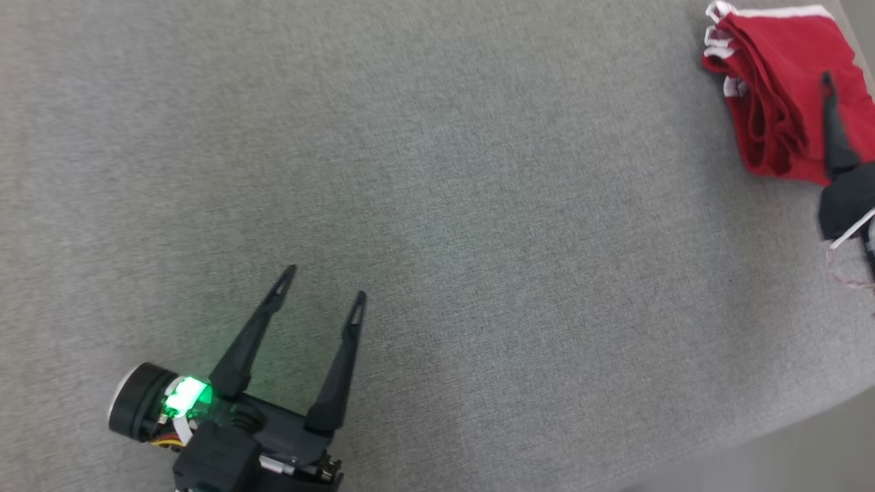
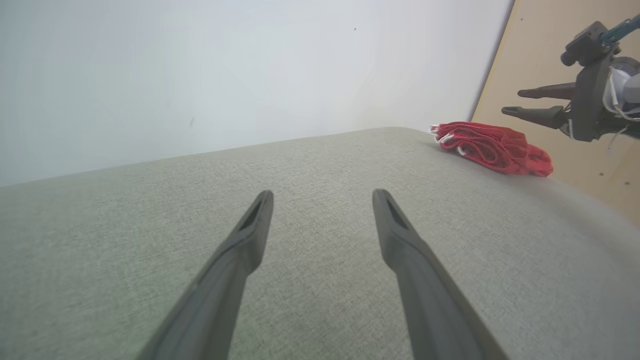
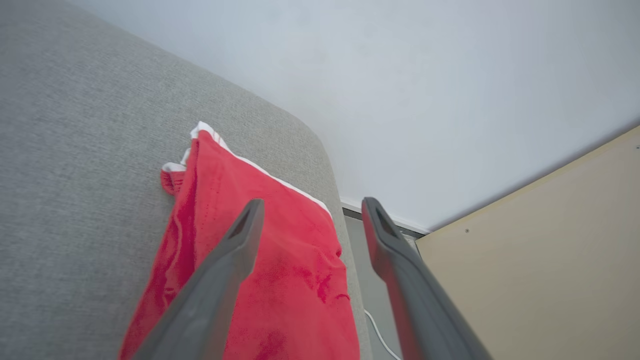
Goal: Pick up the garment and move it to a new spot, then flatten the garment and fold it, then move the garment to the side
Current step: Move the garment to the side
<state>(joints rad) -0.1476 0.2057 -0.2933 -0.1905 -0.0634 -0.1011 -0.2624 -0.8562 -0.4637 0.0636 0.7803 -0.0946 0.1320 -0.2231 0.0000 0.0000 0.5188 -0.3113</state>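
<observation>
1. Head view gives us the biggest thing first: a grey fabric surface (image 1: 478, 205) that spreads across nearly the whole frame, with a rounded edge at the lower right.
2. Behind it, in the left wrist view, we see a plain pale wall (image 2: 200, 75).
3. Beside the wall stands a tan panel (image 3: 550, 250), which we see past the right-hand edge of the surface.
4. The garment (image 1: 772, 82) is red with white trim. It lies folded in a layered stack at the far right corner of the grey surface, close to the rounded edge.
5. The left gripper (image 1: 325, 283) sits low on the left, over bare fabric and well apart from the garment. We see its two dark fingers spread wide with nothing between them.
6. The right gripper (image 3: 312, 201) hangs over the garment. Its own camera shows the fingers parted wide and empty, one above the red cloth and the other past the edge of the surface. In the left wrist view it sits above the stack and clear of it.
7. A green light (image 1: 188, 396) glows at the base of the left gripper.
8. A thin white cable (image 3: 380, 340) runs along the floor below the edge of the surface.
</observation>
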